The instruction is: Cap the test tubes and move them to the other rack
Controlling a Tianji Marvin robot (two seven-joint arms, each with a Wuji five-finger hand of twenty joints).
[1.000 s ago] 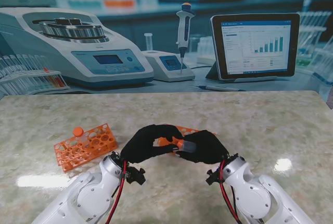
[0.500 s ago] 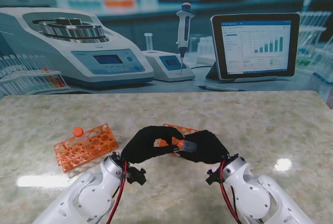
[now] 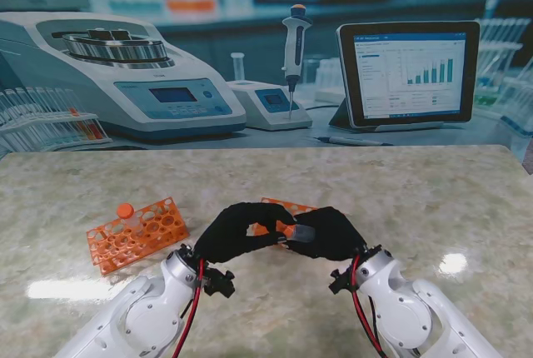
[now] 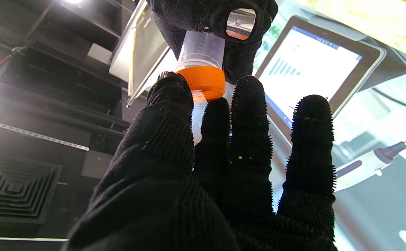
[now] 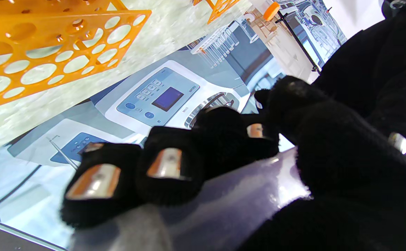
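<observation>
The two black-gloved hands meet above the marble table [image 3: 433,200], near its front edge and roughly at its middle. Between them is a test tube [image 3: 301,233], held clear of the table top and lying close to horizontal in the stand's view.

The tube is clear plastic with a wide, straight body; faint graduation marks show on its wall in the left wrist view [image 4: 201,47]. Its mouth carries an orange screw cap [image 4: 201,83] with a ribbed edge, and the cap points toward the left hand.

The right hand [image 3: 323,236] is wrapped around the tube's body, fingers curled over it and thumb on the other side, so it is gripping the tube; in its own wrist view the tube [image 5: 224,195] fills the foreground as a pale blurred cylinder under the fingertips. The left hand [image 3: 237,231] has its thumb and fingertips closed on the orange cap, pinching it at the rim. Whether the cap is fully seated cannot be told.

Behind the hands lies an orange rack [image 3: 287,208], mostly hidden by them. A second orange rack [image 3: 137,233] sits to the left, well apart, with one capped tube [image 3: 125,211] standing upright in a hole near the middle of its back edge.
</observation>
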